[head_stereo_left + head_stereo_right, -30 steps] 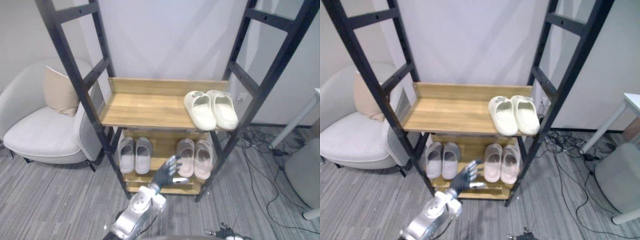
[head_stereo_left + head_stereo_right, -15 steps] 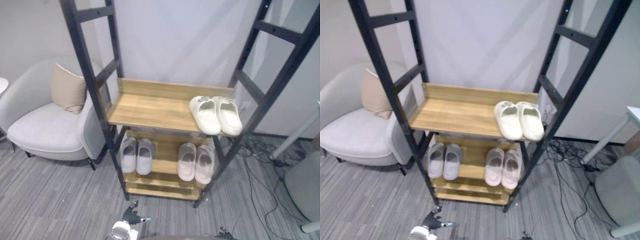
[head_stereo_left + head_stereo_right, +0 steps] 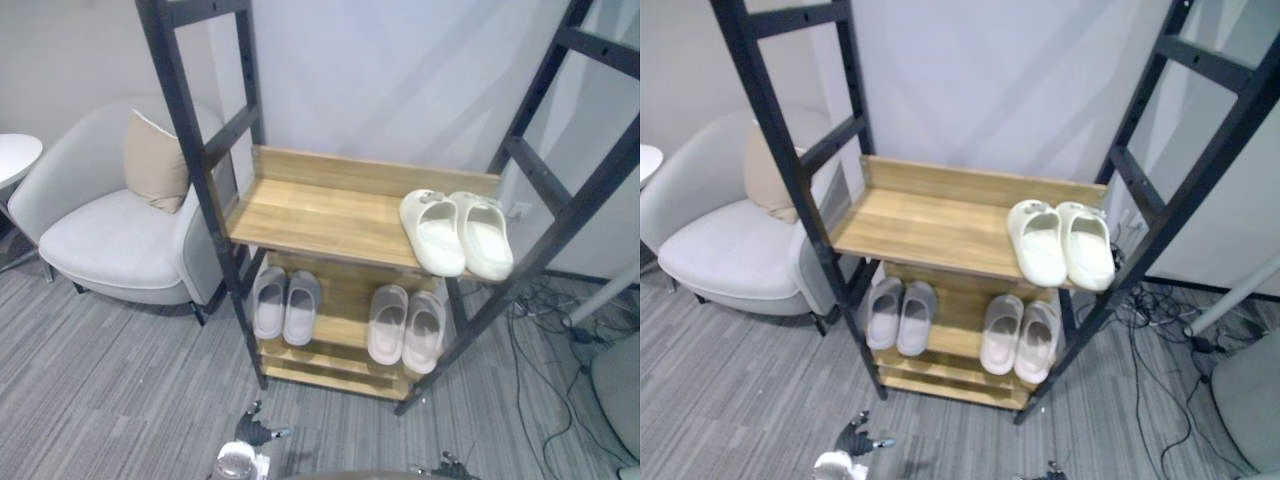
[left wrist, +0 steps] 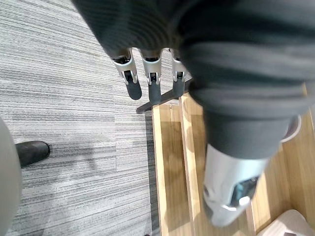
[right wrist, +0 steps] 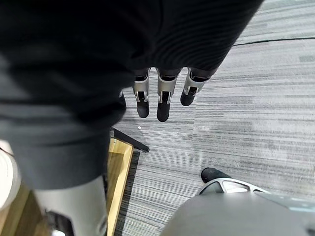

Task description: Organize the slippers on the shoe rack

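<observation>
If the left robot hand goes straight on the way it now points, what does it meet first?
Likely the shoe rack's black foot bar, or the grey carpet beside it: the open left robot hand points down there. Depth is unclear.

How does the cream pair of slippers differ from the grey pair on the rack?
The cream slippers are paler and look bulkier than the grey slippers. The cream slippers sit on the upper shelf, at its right end; the grey slippers on the lower shelf, at its left. Both pairs lie side by side, soles down.
</observation>
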Motion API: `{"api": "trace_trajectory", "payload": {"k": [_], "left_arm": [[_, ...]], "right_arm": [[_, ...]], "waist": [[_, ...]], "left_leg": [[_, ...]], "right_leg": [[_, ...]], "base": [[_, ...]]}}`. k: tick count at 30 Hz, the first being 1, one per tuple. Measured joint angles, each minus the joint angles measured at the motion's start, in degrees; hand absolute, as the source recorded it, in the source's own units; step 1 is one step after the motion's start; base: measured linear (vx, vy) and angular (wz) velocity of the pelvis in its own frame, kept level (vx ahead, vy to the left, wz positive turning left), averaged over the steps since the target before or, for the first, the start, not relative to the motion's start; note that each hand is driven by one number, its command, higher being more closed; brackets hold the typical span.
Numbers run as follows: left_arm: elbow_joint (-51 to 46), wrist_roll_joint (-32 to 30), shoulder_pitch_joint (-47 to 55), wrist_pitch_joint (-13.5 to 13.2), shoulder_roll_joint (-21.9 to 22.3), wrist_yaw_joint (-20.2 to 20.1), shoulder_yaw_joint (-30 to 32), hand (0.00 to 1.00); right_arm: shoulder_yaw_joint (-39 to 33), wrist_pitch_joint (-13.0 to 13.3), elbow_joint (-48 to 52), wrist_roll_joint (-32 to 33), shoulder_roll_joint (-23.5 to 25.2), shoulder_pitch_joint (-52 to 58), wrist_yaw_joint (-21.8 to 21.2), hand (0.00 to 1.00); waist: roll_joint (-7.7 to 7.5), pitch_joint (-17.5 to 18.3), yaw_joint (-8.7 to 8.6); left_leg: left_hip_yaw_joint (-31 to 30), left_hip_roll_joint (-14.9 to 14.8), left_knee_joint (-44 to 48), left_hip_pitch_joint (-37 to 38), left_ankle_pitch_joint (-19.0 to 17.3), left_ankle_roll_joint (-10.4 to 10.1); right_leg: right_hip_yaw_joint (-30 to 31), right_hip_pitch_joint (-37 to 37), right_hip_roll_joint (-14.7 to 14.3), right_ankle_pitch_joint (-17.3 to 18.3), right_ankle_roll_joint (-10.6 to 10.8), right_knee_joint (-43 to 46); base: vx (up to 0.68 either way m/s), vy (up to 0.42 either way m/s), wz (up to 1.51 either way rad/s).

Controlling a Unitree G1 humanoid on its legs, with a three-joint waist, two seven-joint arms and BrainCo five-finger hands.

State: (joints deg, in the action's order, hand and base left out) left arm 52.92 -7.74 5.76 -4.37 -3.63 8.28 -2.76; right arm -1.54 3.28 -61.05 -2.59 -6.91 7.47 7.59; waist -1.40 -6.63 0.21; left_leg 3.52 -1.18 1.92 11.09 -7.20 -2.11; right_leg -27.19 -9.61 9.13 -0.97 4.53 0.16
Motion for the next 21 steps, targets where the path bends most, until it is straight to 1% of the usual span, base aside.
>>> {"api": "trace_trajectory", "payload": {"k": [1, 2, 3, 4, 5, 6, 7, 8, 9, 10, 11, 12, 13, 14, 15, 16, 17, 18, 19, 20, 21], "left_arm": [[-0.1, 0.0, 0.1, -0.1, -0.3, 0.2, 1.2, 0.0], [-0.1, 0.0, 0.1, -0.1, -1.0, 0.3, 1.7, 0.0], [0.0, 0.3, 0.3, -0.1, -1.9, 0.3, 1.9, 0.0], [0.0, 0.3, 0.2, -0.1, -1.9, 0.4, 1.9, 0.0], [0.0, 0.2, 0.3, -0.1, -2.0, 0.4, 1.7, 0.0], [-0.1, 0.1, 0.3, 0.0, -2.3, 0.4, 1.7, 0.0], [-0.7, 0.1, 0.5, 0.1, -2.5, 0.4, 1.8, 0.0], [-0.9, 0.1, 0.4, 0.2, -2.5, 0.4, 1.8, 0.0], [-1.6, 0.1, 0.2, 0.2, -2.3, 0.4, 1.8, 0.0], [-1.7, 0.1, 0.0, 0.2, -2.2, 0.5, 1.8, 0.0], [-1.8, 0.1, -0.2, 0.3, -2.2, 0.5, 2.0, 0.0], [-1.8, 0.1, -0.4, 0.3, -2.2, 0.5, 2.1, 0.0], [-1.8, 0.1, -0.5, 0.6, -1.9, 0.5, 3.0, 0.0], [-1.8, 0.2, -0.2, 0.8, -0.5, 0.5, 4.0, 0.0], [-1.9, 0.3, -0.1, 0.8, -0.4, 0.5, 4.1, 0.0], [-2.7, 0.7, 0.3, 0.8, 0.0, 0.5, 4.1, 0.0], [-2.9, 0.7, 0.3, 0.7, 0.1, 0.5, 4.0, 0.0], [-3.5, 1.0, 0.1, 0.6, 0.2, 0.5, 4.0, 0.0], [-4.0, 1.1, 0.1, 0.5, 0.3, 0.5, 4.0, 0.0], [-4.4, 1.2, -0.1, 0.2, 0.5, 0.5, 4.0, 0.0], [-4.8, 1.2, -0.3, 0.0, 0.6, 0.5, 4.1, 0.0]], "right_arm": [[0.5, 0.5, 2.2, 0.0, -0.4, 0.7, -1.2, 0.0], [1.3, 1.0, 3.9, -0.2, -0.3, 1.5, -1.6, 0.0], [1.7, 2.0, 4.4, 0.0, -0.1, 2.3, -1.9, 0.0], [1.7, 2.0, 4.4, 0.0, -0.2, 2.3, -2.1, 0.0], [1.8, 2.0, 4.6, -0.1, -0.4, 2.6, -2.2, 0.0], [1.9, 2.0, 5.2, -0.3, -0.3, 3.0, -2.6, 0.0], [2.0, 2.2, 5.8, -0.4, 0.0, 3.3, -2.7, 0.0], [2.0, 2.3, 5.8, -0.4, 0.0, 3.5, -2.7, 0.0], [1.9, 2.6, 6.0, -0.7, 0.1, 3.7, -2.8, 0.0], [1.9, 2.7, 6.0, -0.9, 0.2, 3.8, -2.8, 0.0], [1.8, 2.7, 5.8, -1.3, 1.2, 3.7, -2.8, 0.0], [1.4, 2.6, 5.3, -1.3, 1.3, 3.7, -2.7, 0.0], [0.5, 2.1, 5.2, -1.3, 1.0, 3.0, -2.7, 0.0], [-0.4, 1.9, 5.5, -1.3, 0.6, 2.8, -2.4, 0.0], [-0.5, 1.8, 5.5, -1.3, 0.6, 2.8, -2.4, 0.0], [-0.4, 1.8, 6.1, -1.3, 0.6, 2.9, -2.2, 0.0], [-0.4, 1.9, 6.3, -1.3, 0.5, 2.8, -2.1, 0.0], [-0.4, 1.9, 6.4, -1.3, 0.5, 1.9, -1.9, 0.0], [-0.3, 1.9, 6.6, -1.3, 0.7, 1.3, -1.8, 0.0], [-0.3, 1.9, 7.4, -1.3, 0.8, 1.0, -1.7, 0.0], [-0.4, 1.9, 8.7, -1.3, 0.9, 1.0, -1.3, 0.0]], "waist": [[-0.21, -1.3, -0.05], [-0.29, -2.3, -0.2], [-1.15, -2.3, -0.33], [-1.32, -2.4, -0.35], [-0.93, -2.7, -0.62], [-1.34, -2.8, -0.98], [-2.06, -2.8, -1.31], [-2.14, -2.7, -1.4], [-2.05, -2.7, -1.59], [-2.14, -2.7, -1.89], [-3.09, -2.2, -2.02], [-4.0, -2.0, -2.15], [-2.82, -2.5, -1.83], [-2.02, -2.9, -1.65], [-1.81, -2.8, -1.55], [-1.37, -2.4, -1.41], [-1.46, -2.4, -1.25], [-0.97, -2.3, -0.45], [-1.25, -2.5, -0.34], [-1.46, -2.8, -0.36], [-1.59, -2.9, -0.37]], "left_leg": [[0.9, -0.2, 1.9, -0.1, -1.3, 0.1], [1.0, 0.3, 3.4, -0.5, -2.4, 0.2], [0.5, 1.2, 5.1, -1.2, -3.5, 0.4], [0.1, 1.3, 5.4, -1.2, -3.8, 0.7], [-1.4, 1.4, 5.6, -1.2, -4.3, 0.6], [-3.6, 1.6, 5.9, -1.3, -4.3, 0.6], [-7.3, 2.0, 6.6, -2.3, -4.3, 0.7], [-8.6, 2.0, 6.7, -2.8, -4.1, 0.9], [-11.7, 1.9, 7.6, -4.9, -3.9, 1.1], [-15.0, 2.3, 8.6, -7.5, -3.6, 0.5], [-18.8, 4.3, 9.5, -11.2, -2.6, -1.1], [-19.6, 5.2, 9.9, -11.8, -2.1, -1.7], [-21.7, 5.2, 10.1, -13.3, -1.6, -2.4], [-23.4, 4.4, 8.6, -13.5, -0.1, -3.0], [-23.5, 4.0, 7.7, -13.3, 0.6, -3.3], [-24.6, 3.3, 5.8, -13.1, 2.2, -3.9], [-24.5, 3.1, 5.3, -13.2, 2.7, -4.1], [-24.3, 2.7, 4.6, -13.7, 3.9, -4.2], [-23.8, 2.5, 4.7, -15.0, 4.7, -4.3], [-21.8, 2.5, 5.4, -16.2, 5.4, -4.0], [-15.9, 1.7, 6.7, -17.8, 4.7, -2.5]], "right_leg": [[1.4, 2.3, 1.6, 3.3, 0.0, 7.0], [2.1, 4.5, 3.6, 6.4, 0.3, 13.3], [3.5, 7.3, 6.1, 9.1, 0.8, 20.8], [4.3, 8.1, 6.6, 9.3, 0.7, 23.2], [6.7, 10.0, 7.1, 9.1, 0.5, 28.2], [10.6, 11.3, 7.2, 8.8, 0.0, 32.3], [16.7, 13.0, 6.1, 8.9, -0.6, 36.0], [19.0, 13.4, 5.2, 9.3, -1.3, 36.4], [25.1, 13.7, 2.0, 12.0, -2.0, 35.3], [30.7, 13.6, -1.3, 13.9, -1.8, 31.7], [36.3, 12.6, -2.8, 17.0, -1.4, 24.9], [37.2, 11.5, -2.1, 17.7, -0.1, 23.0], [35.3, 10.9, -2.1, 18.2, 0.0, 21.0], [32.0, 9.8, -2.1, 18.1, -0.1, 19.9], [31.0, 9.3, -2.1, 18.1, -0.1, 19.6], [27.7, 8.2, -2.3, 18.0, -0.3, 18.9], [26.9, 8.0, -2.5, 17.8, -0.5, 18.7], [25.1, 7.6, -2.7, 17.6, -0.9, 18.2], [23.7, 7.7, -2.5, 17.6, -0.9, 18.1], [21.4, 7.6, -2.1, 17.5, -1.0, 17.9], [18.8, 7.7, -1.7, 17.4, -1.2, 17.6]], "base": [[-0.04, 0.074, -0.31], [-0.03, 0.039, -0.15], [-0.01, 0.017, 0.11], [0.01, -0.006, 0.37], [0.02, -0.022, 0.66], [0.03, -0.081, 1.23], [0.03, -0.112, 1.23], [0.03, -0.181, 1.38], [0.01, -0.172, 1.35], [0.01, -0.246, 1.96], [0.06, -0.262, 1.68], [0.06, -0.249, 1.45], [0.06, -0.243, 1.14], [0.01, -0.177, 1.08], [0.02, -0.212, 1.25], [0.02, -0.138, 0.84], [0.01, -0.139, 0.96], [-0.02, -0.072, 0.65], [-0.04, -0.047, 0.85], [-0.05, -0.015, 0.9], [-0.06, 0.008, 1.06]]}}
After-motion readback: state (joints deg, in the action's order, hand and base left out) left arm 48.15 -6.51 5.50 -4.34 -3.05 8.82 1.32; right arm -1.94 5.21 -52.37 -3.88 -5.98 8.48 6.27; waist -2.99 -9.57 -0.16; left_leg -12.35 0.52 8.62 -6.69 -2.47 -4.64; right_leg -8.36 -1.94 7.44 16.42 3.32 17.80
